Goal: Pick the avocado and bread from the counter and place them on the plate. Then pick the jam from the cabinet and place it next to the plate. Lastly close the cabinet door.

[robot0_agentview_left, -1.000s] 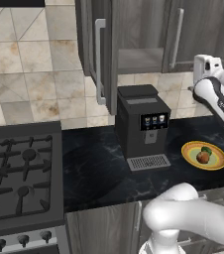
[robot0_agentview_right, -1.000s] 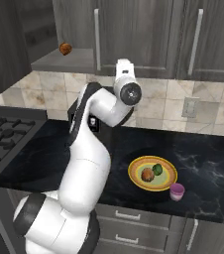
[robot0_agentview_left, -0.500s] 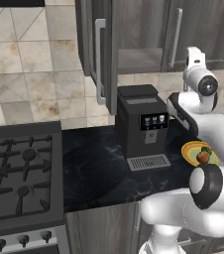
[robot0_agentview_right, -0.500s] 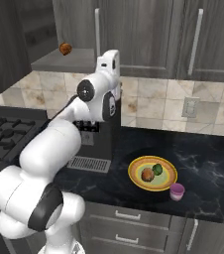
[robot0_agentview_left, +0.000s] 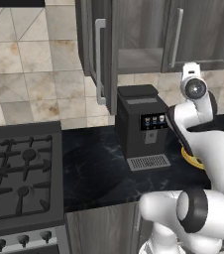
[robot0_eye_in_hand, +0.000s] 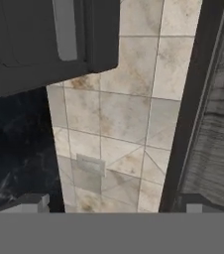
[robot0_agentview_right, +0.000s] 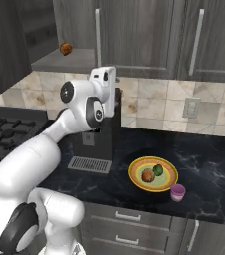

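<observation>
Your gripper [robot0_eye_in_hand: 112, 203] has its jaws spread wide, holding nothing, facing tiled wall [robot0_eye_in_hand: 119, 124] beside the coffee machine [robot0_eye_in_hand: 44, 39].

Even, soft rendered light; no hard shadows. Faint sheen on the black counter [robot0_agentview_right: 209, 154]. Cabinet [robot0_agentview_right: 134, 30] interiors dim. All views coarse, slightly soft; hand view blurriest.
</observation>
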{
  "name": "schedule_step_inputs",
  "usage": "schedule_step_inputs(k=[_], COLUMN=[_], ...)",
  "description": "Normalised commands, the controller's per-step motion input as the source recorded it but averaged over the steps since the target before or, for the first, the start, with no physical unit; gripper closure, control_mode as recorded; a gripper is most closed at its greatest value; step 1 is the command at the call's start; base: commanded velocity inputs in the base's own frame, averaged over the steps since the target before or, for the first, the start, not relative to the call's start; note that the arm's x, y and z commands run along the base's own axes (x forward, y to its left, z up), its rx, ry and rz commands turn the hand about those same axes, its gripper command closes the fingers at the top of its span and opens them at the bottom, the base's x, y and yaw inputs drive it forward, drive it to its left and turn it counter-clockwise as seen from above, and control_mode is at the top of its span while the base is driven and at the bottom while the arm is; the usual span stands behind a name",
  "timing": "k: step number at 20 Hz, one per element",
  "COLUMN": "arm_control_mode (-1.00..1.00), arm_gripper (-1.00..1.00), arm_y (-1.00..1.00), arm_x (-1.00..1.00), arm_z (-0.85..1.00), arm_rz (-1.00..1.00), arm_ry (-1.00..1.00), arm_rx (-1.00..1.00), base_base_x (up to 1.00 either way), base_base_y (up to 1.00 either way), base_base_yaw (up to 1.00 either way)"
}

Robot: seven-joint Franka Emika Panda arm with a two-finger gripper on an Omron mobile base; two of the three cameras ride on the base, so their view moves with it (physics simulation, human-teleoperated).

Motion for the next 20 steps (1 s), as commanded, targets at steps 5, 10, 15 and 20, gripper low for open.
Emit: schedule_step_inputs(k=[5, 10, 15, 20], arm_control_mode=[-1.00, -1.00, -1.00, -1.00], arm_gripper=[-1.00, -1.00, -1.00, -1.00], arm_y=[-0.06, 0.11, 0.43, 0.40], arm_x=[-0.84, -0.60, -0.41, -0.45], arm_z=[0.11, -0.02, -0.14, -0.22], arm_rz=[-0.01, -0.02, -0.01, 0.00], arm_ry=[0.18, 0.02, 0.00, 0.00], arm_rx=[0.05, 0.00, -0.07, -0.02], base_base_x=[0.00, 0.00, 0.00, 0.00], base_base_y=[0.00, 0.00, 0.00, 0.00], base_base_yaw=[0.00, 0.00, 0.00, 0.00])
